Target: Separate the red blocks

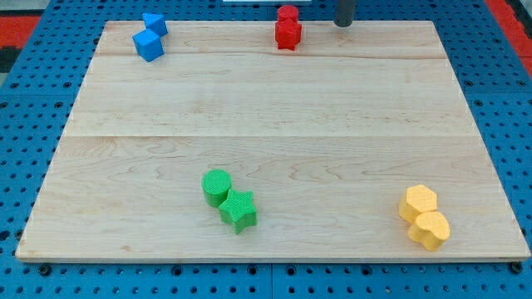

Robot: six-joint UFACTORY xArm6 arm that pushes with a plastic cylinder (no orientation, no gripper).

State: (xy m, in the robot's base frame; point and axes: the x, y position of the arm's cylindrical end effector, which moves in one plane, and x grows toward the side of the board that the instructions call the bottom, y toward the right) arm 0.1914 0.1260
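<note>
Wooden surface (274, 124): two red blocks (288, 27) touching at top edge, unseparated; my tip (343, 24) just right of them, poised to push. No pincer fitted.

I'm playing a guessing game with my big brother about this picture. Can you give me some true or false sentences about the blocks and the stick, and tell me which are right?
1. The two red blocks touch each other at the view's top edge of the board. True.
2. My tip is pressed between the two red blocks. False: it is to the view's right of them, apart from both.
3. The green cylinder sits against the green star. True.
4. The two yellow blocks are in the view's top left corner. False: they are at the bottom right; the two blue blocks hold the top left.
5. Every colour comes as a pair. True.
</note>
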